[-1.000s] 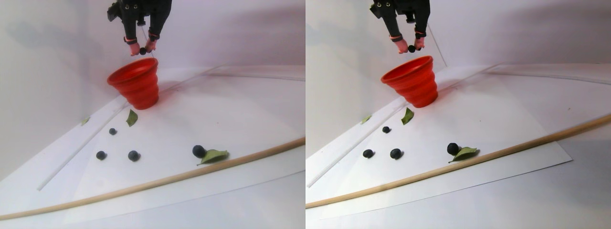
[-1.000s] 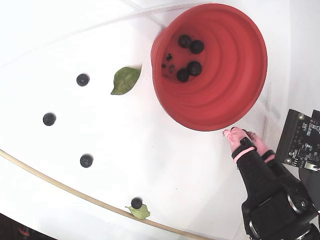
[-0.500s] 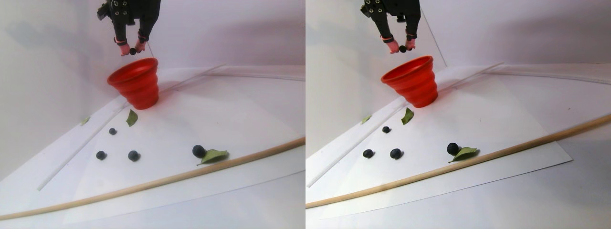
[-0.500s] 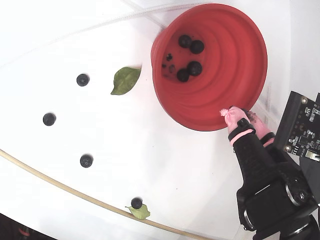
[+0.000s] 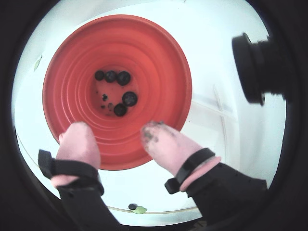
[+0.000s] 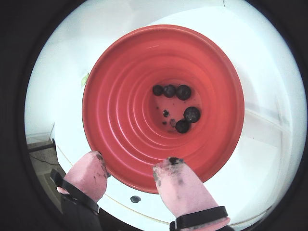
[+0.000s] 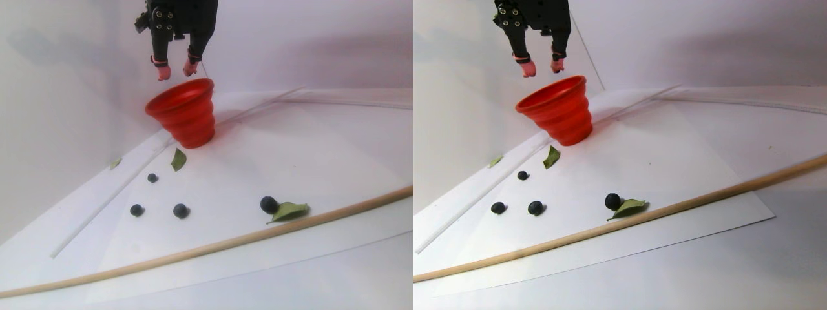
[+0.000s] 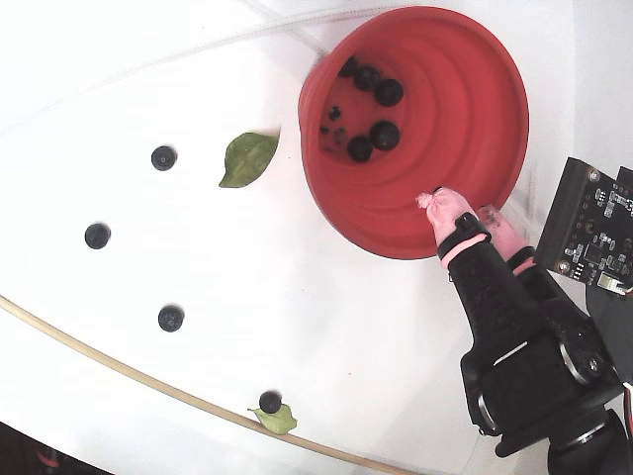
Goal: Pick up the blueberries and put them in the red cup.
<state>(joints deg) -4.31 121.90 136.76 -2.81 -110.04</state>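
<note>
The red cup [image 8: 465,208] is standing at the far left of the white sheet [image 7: 310,155] in the stereo pair view, and it is now holding five blueberries [image 5: 123,78] on its floor in both wrist views, one more than the fixed view showed half a second ago. The gripper [image 7: 174,70] is hanging over the cup's rim with its pink fingertips [image 5: 79,140] spread apart and nothing between them; a second ago a berry was pinched there. So one more delivery is looking complete, judged from the extra berry inside.

Four loose berries [image 8: 171,318] are lying on the sheet, well apart from the cup: three clustered at the near left in the stereo pair view, and one further right touching a small green leaf [image 8: 278,420] beside the wooden rod [image 7: 213,244]. A larger leaf [image 8: 247,156] is lying near the cup's base. The task is looking roughly half done.

No brand, label or readable writing is showing anywhere, not even on the circuit board [image 8: 593,233].
</note>
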